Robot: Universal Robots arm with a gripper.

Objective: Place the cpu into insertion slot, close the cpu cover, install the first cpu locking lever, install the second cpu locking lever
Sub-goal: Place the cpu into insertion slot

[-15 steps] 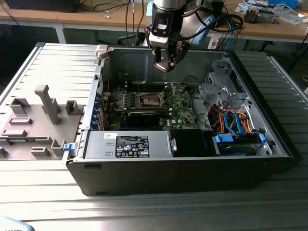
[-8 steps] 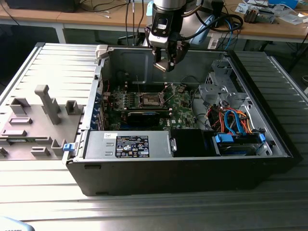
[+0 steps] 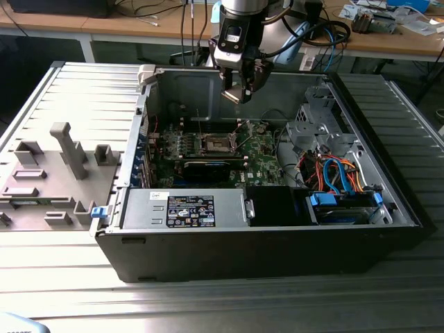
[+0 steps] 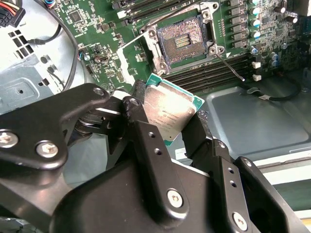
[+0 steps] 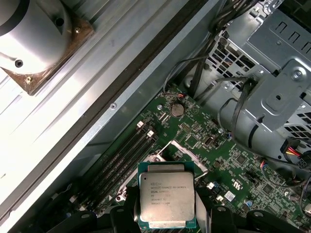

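Observation:
My gripper (image 3: 239, 92) hangs over the open computer case, above the green motherboard (image 3: 260, 156), and is shut on the cpu. In both wrist views the cpu (image 4: 170, 110) (image 5: 166, 194) is a flat square chip with a silver-grey top, clamped at its edges between the two black fingers (image 4: 138, 126). The insertion slot (image 4: 182, 41) (image 3: 218, 143) lies open below and ahead of the chip, its dark contact field bare. The cpu cover (image 4: 130, 59) stands swung up beside the slot. A thin locking lever (image 4: 232, 67) sticks out at the slot's other side.
Long memory slots (image 4: 209, 73) run beside the socket. A black expansion card (image 3: 208, 166) crosses the board. The power supply (image 3: 187, 208) fills the case's front, and a drive cage with coloured cables (image 3: 340, 173) stands at the exterior view's right. A grey fixture (image 3: 55, 173) sits outside, left.

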